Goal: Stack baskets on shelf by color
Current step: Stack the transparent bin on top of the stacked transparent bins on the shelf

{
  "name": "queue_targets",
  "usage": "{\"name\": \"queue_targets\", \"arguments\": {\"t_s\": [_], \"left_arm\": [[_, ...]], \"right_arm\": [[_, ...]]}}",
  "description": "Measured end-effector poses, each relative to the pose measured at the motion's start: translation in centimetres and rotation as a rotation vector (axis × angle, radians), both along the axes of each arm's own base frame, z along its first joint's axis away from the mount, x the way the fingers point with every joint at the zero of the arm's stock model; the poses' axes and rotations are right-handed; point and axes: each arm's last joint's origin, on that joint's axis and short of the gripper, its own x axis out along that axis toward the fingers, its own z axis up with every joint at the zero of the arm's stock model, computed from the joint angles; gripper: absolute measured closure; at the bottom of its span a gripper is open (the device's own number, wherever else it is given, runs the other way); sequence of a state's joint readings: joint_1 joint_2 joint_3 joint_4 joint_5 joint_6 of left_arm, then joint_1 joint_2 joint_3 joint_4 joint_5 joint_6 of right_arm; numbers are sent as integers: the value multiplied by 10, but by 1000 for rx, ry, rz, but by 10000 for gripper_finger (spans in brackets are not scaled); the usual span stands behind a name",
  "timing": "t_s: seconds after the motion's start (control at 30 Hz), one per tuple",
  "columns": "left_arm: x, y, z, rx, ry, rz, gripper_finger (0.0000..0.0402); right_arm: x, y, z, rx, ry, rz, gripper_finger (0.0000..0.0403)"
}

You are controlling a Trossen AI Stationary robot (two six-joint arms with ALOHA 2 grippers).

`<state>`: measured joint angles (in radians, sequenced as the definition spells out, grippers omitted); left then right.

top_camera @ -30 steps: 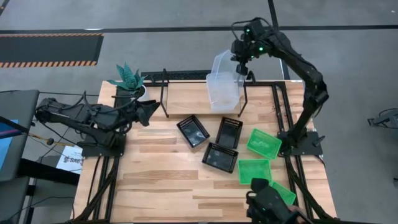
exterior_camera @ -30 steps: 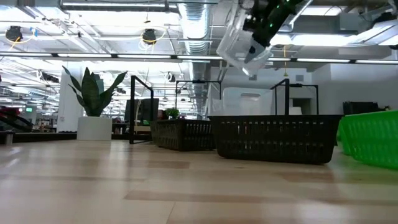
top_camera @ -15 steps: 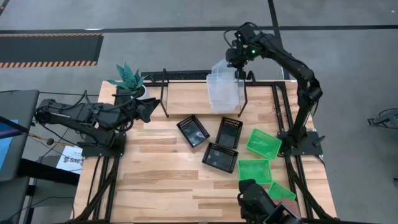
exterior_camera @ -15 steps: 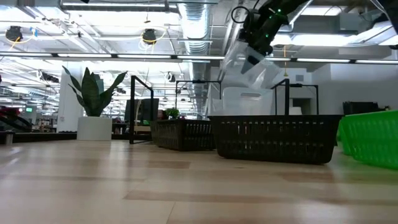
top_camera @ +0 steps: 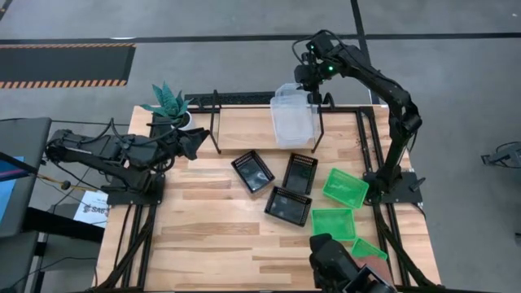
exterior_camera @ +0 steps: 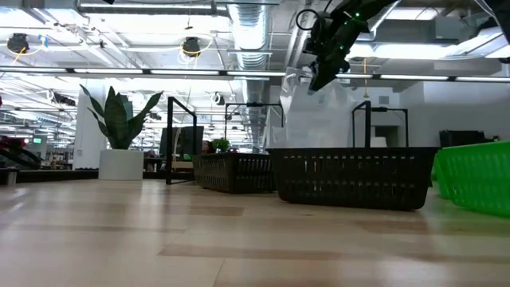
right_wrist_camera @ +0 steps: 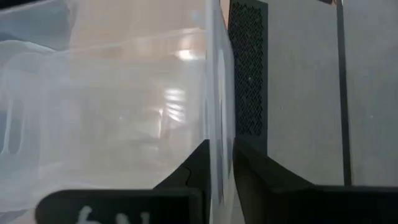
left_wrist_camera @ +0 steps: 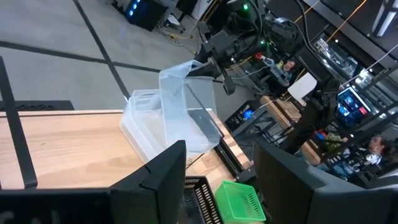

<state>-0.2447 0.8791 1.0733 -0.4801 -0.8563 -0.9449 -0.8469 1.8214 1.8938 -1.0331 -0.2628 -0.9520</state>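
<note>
Up top, clear baskets (top_camera: 292, 115) sit stacked on the shelf (top_camera: 244, 124).

Right gripper (top_camera: 308, 84) is at the far rim of the top clear basket, rim wall between its narrowly parted fingers (right_wrist_camera: 186, 177) (touching, by the wrist view). Left gripper (top_camera: 195, 142) waits part open near the plant (top_camera: 167, 101). Black baskets (top_camera: 285, 185) and green baskets (top_camera: 342, 203) lie on the table (top_camera: 203, 228).

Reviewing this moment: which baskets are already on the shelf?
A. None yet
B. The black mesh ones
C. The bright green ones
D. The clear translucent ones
D. The clear baskets sit stacked on the shelf under the right gripper, whose fingers straddle the top basket's wall, while the black baskets and green baskets lie on the table.
</note>
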Motion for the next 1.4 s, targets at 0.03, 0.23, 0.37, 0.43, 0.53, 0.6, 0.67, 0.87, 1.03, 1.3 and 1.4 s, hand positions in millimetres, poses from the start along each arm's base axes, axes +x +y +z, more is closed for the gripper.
{"name": "queue_targets", "arguments": {"t_s": [0.03, 0.23, 0.37, 0.43, 0.53, 0.6, 0.67, 0.87, 1.03, 1.3, 1.4], "left_arm": [[0, 0, 0, -2, -1, 0, 229], [0, 0, 0, -2, -1, 0, 228], [0, 0, 0, -2, -1, 0, 228], [0, 0, 0, -2, -1, 0, 228], [0, 0, 0, -2, -1, 0, 228], [0, 1, 0, -1, -2, 8, 228], [0, 2, 0, 0, -2, 16, 228], [0, 5, 0, 1, 0, 39, 228], [0, 6, 0, 1, 0, 44, 228], [0, 6, 0, 4, -2, 57, 228], [0, 6, 0, 4, -3, 57, 228]], "right_arm": [[0, 0, 0, -1, -1, 0, 319], [2, -2, 2, -29, -19, 8, 294], [3, -3, 3, -45, -29, 11, 277], [3, -3, 4, -42, -46, -9, 269], [4, -5, 11, -58, -83, -48, 261], [6, -8, 19, -101, -123, -105, 260], [7, -12, 22, -116, -166, -181, 262], [9, -18, 6, -67, -201, -238, 284], [5, -6, 5, -5, -133, -198, 290], [-9, 41, 42, 229, -200, -428, 290], [-8, 52, 32, 265, -81, -558, 290]]}}
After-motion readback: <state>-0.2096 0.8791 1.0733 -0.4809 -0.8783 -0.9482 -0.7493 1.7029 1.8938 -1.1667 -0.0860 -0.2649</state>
